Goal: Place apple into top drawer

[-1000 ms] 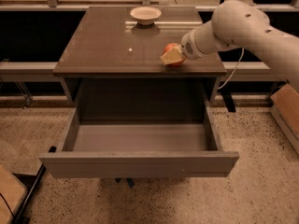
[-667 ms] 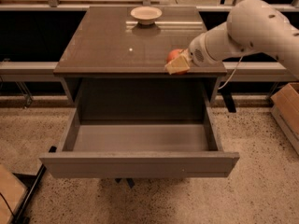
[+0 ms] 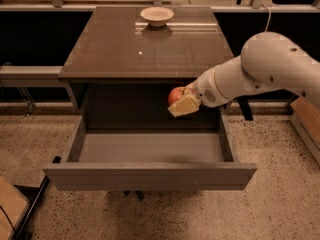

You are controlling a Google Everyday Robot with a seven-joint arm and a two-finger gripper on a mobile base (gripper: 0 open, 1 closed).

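Presently, claw (image 3: 180, 102) clamped on apple (image 3: 175, 94), held above the open drawer (image 3: 150, 177), over its right rear, clear of its floor. Bowl (image 3: 157, 16) sits on desk (image 3: 120, 51), well behind drawer.

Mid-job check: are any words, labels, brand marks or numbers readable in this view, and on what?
None: no text can be read anywhere in this view.
The top drawer has a plain front panel; the cabinet top and the bowl bear no marks.
The gripper, holding the apple over the back right part of the open drawer, shows no label; nor does the arm.
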